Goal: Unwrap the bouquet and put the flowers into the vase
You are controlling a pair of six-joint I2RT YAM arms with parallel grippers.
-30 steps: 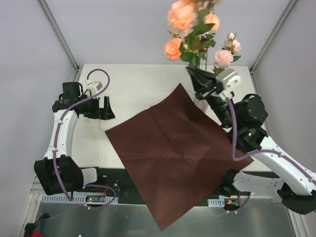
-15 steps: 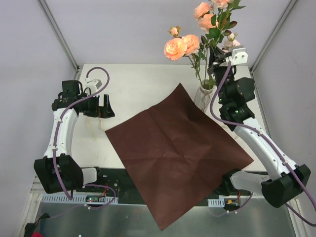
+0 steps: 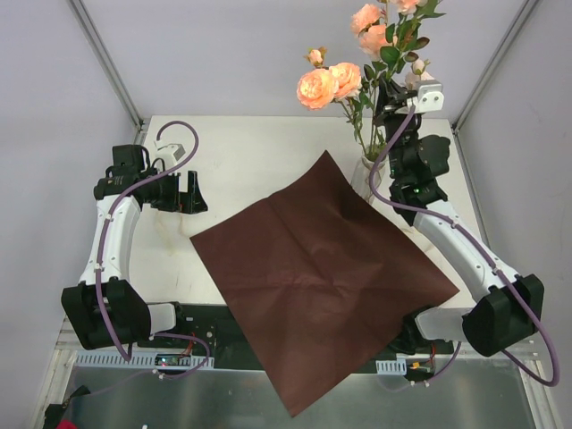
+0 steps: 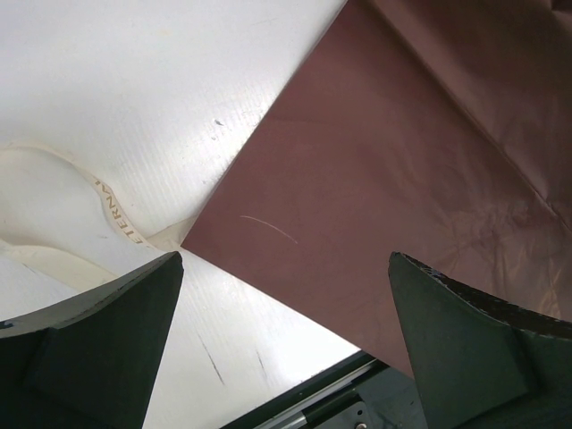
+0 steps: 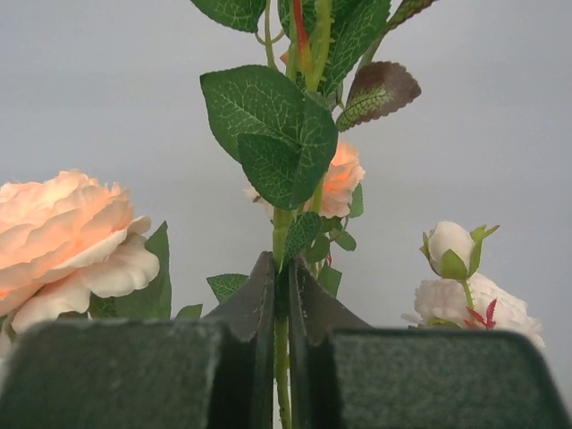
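The flowers (image 3: 332, 82), peach-pink roses on thin green stems, stand upright at the back right of the table. Their stems run down to the mouth of the white vase (image 3: 367, 172), which the right arm partly hides. My right gripper (image 3: 391, 95) is shut on one green stem, high above the vase. In the right wrist view its fingers (image 5: 261, 295) pinch that stem below a large leaf (image 5: 268, 125). The bouquet's maroon paper (image 3: 313, 268) lies unfolded and flat mid-table. At the left, my left gripper (image 3: 189, 195) hangs open over the paper's corner (image 4: 402, 161), holding nothing.
A cream ribbon (image 4: 107, 201) lies loose on the white table (image 3: 241, 152) beside the paper's left corner. The paper's near corner overhangs the table's front edge above the metal base rail (image 3: 295, 393). Grey walls and frame posts close in the back and sides.
The right arm swung the flowers from a forward-tilted hold to upright over the vase, then settled slightly lower. The left arm and the paper stayed still.
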